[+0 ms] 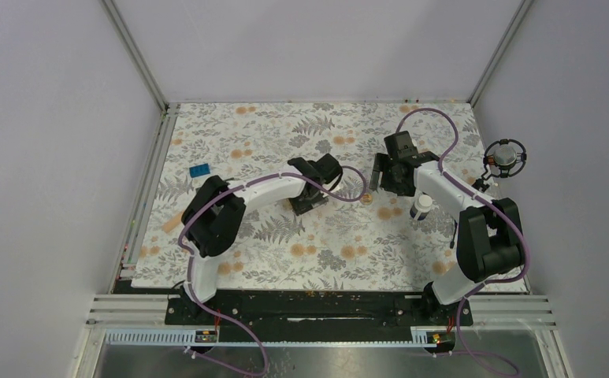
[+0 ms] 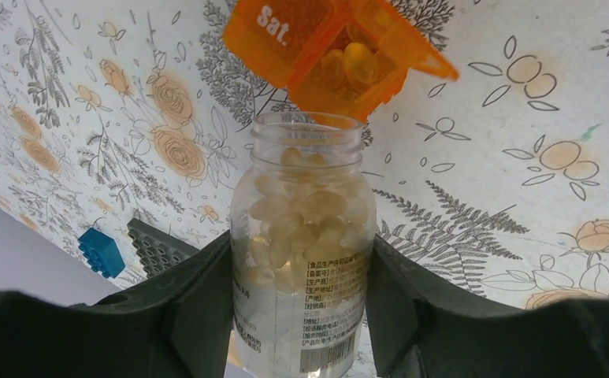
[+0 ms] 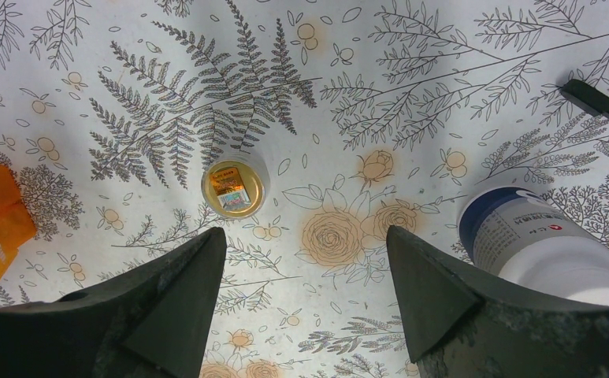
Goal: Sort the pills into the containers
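Fingers (image 2: 198, 315) of my left gripper (image 2: 301, 250) press both sides of the clear bottle (image 2: 305, 181): jaws closed on its labelled lower body. The bottle is uncapped, with pale pills (image 2: 285, 224) heaped inside to near the neck. Just past its mouth sits the orange box (image 2: 285, 35), its lid marked "Sat." swung up and more pills showing in the open cell. Mouth and box are close; I cannot tell whether they touch. Farther off on the floral cloth (image 2: 521, 118), a blue brick (image 2: 100, 250) lies just beside a dark studded plate (image 2: 159, 246).

My right gripper (image 3: 305, 236) hangs over the cloth with its jaws spread wide and nothing between them. Ahead of the fingertips a small round cap (image 3: 235, 187) lies sticker side up, touching nothing. A white bottle (image 3: 537, 236) with a dark band stands near one finger, which partly hides it. The orange box shows at the far edge of this view, well apart from the cap.

From above, my two grippers face each other mid-table with the cap roughly between them. The white bottle stands just beside my right forearm.
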Controlling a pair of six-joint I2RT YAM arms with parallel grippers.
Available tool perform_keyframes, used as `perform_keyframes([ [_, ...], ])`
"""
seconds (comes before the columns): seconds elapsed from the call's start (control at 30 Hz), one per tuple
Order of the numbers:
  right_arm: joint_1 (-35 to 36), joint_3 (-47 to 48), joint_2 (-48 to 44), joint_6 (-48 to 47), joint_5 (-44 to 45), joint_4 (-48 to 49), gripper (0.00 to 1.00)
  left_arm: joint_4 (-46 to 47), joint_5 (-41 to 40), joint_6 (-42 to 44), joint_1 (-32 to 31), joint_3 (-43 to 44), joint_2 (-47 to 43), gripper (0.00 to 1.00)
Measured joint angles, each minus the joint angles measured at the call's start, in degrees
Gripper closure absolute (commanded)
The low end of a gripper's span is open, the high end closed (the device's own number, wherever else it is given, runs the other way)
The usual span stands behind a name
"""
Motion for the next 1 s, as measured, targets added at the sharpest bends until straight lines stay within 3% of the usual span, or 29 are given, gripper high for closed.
perform_keyframes([
  [0.57, -0.1, -0.3, 0.0, 0.0, -3.2, 1.0, 0.17, 13.0, 7.3, -2.8, 3.7, -13.7, -15.0, 1.0],
  [1.0, -0.2, -1.1, 0.0, -1.1, -10.6, 3.6, 0.16, 37.0, 22.6, -7.0, 9.6, -26.8, -37.2, 1.0],
])
